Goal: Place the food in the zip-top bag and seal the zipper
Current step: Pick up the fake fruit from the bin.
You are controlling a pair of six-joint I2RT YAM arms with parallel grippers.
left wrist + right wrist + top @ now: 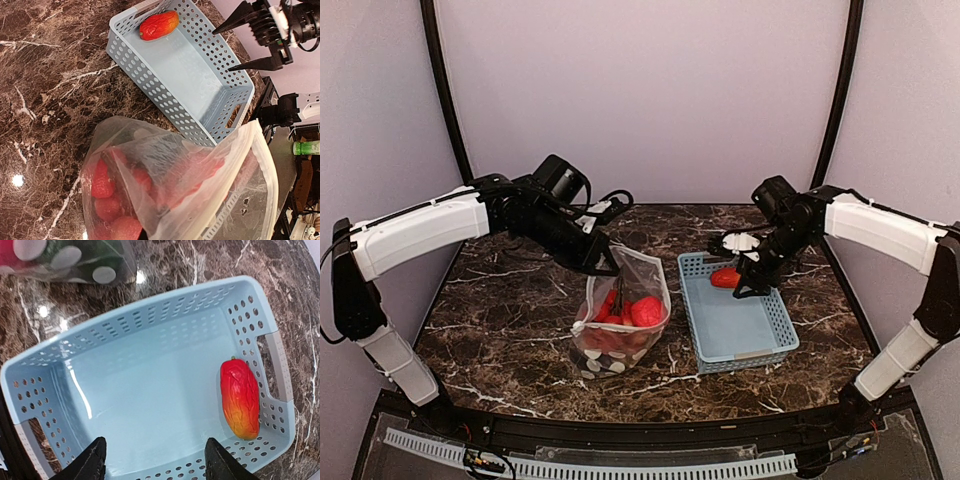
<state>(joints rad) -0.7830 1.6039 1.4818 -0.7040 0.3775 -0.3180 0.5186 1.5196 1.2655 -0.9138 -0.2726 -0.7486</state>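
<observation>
Zip-top bag (642,275), clear with white dots, stands slumped at the centre of the overhead view on the dark marbled worktop (500,310), its mouth open upward. Just right of it, and apart from it, lies the light-blue slotted basket (735,325), about equal to it in size.

The left claw (608,262) enters from the upper left of that view. It is closed on the bag's upper rim and holds the rim up. The right claw (155,442) hangs over the basket's upper end with its fingers spread apart and nothing between them.

Red pieces (640,310) are heaped in the bag's lower half. One red-yellow piece (240,397) lies alone in the basket against the right end wall in the right wrist view, just beyond the claw's right finger. The whitish zipper strip (270,165) runs along the bag's mouth at the lower right of the left wrist view.
</observation>
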